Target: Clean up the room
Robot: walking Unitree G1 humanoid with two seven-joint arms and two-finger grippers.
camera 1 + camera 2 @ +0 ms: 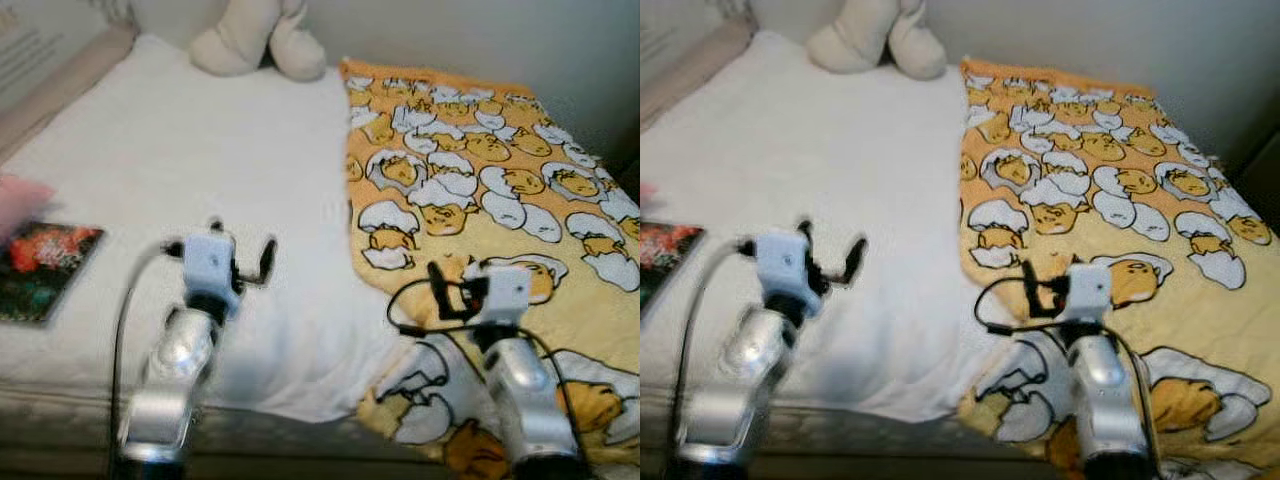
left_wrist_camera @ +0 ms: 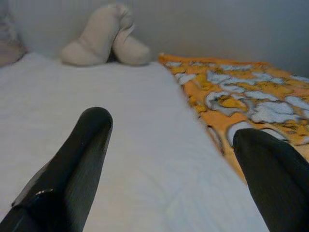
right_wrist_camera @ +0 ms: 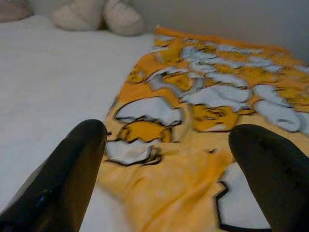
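A yellow-orange blanket (image 1: 480,190) printed with egg characters covers the right half of the bed, and its near corner hangs over the front edge. The left half is bare white sheet (image 1: 200,150). My left gripper (image 1: 242,245) hovers open over the white sheet near the front edge, with nothing between its fingers (image 2: 82,159). My right gripper (image 1: 450,292) stands open just above the blanket's left border (image 3: 145,145) and holds nothing. A beige plush toy (image 1: 255,40) lies at the head of the bed by the wall.
A book with a red flower cover (image 1: 40,265) lies on the sheet at the far left, with something pink (image 1: 18,200) just beyond it. A cushion with printed text lies along the left. The wall (image 1: 480,40) closes off the far side.
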